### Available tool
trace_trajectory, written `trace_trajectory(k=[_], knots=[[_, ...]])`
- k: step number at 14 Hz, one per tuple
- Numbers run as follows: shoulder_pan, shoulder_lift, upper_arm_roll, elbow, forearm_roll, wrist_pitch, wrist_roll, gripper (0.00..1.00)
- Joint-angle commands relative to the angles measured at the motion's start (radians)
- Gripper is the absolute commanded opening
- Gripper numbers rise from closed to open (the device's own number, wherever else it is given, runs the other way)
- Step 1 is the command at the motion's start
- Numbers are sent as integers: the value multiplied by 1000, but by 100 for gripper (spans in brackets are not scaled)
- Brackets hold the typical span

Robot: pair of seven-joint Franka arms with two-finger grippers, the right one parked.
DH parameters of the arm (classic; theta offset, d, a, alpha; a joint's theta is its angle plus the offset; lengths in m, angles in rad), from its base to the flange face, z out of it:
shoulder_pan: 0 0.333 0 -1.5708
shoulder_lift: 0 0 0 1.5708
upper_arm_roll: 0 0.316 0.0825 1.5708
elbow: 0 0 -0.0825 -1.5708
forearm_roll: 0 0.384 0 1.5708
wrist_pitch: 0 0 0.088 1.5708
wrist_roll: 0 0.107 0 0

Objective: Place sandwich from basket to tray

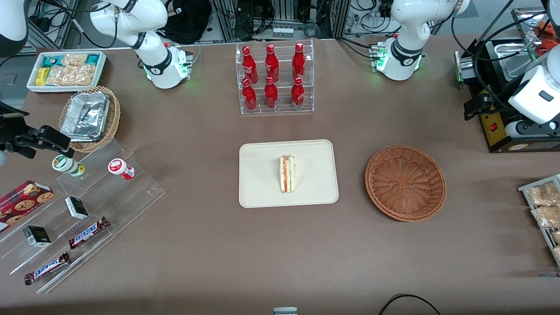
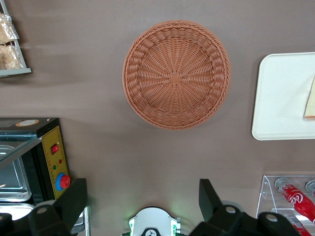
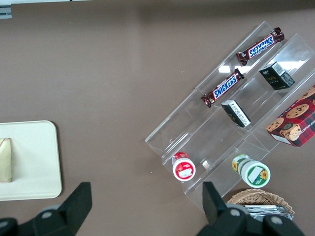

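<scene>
The sandwich (image 1: 287, 174) lies on the cream tray (image 1: 262, 175) near its middle, with its red-orange and green cut edge showing. It also shows in the left wrist view (image 2: 310, 101) on the tray (image 2: 280, 98). The reddish-brown basket (image 1: 405, 182) stands empty beside the tray, toward the working arm's end; the left wrist view looks straight down into the basket (image 2: 176, 73). The left arm's gripper (image 1: 474, 107) hangs high over the table, farther from the front camera than the basket. The gripper (image 2: 141, 199) is open and holds nothing.
A clear rack of red bottles (image 1: 274, 78) stands farther from the camera than the tray. A black appliance (image 1: 494, 127) and a rack of snack packets (image 1: 544, 210) sit at the working arm's end. Acrylic steps with snacks (image 1: 87, 210) and a tan foil basket (image 1: 89, 118) sit at the parked arm's end.
</scene>
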Motion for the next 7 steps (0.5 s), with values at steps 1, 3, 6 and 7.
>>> trace_trajectory(k=[1,3,6,7], knots=[[-1,4,14,20,1,-8,13,100],[-1,7,14,22,-6,-4,10,100],[2,10,12,23,-9,1,3,100],[2,11,11,22,-5,18,3,100]])
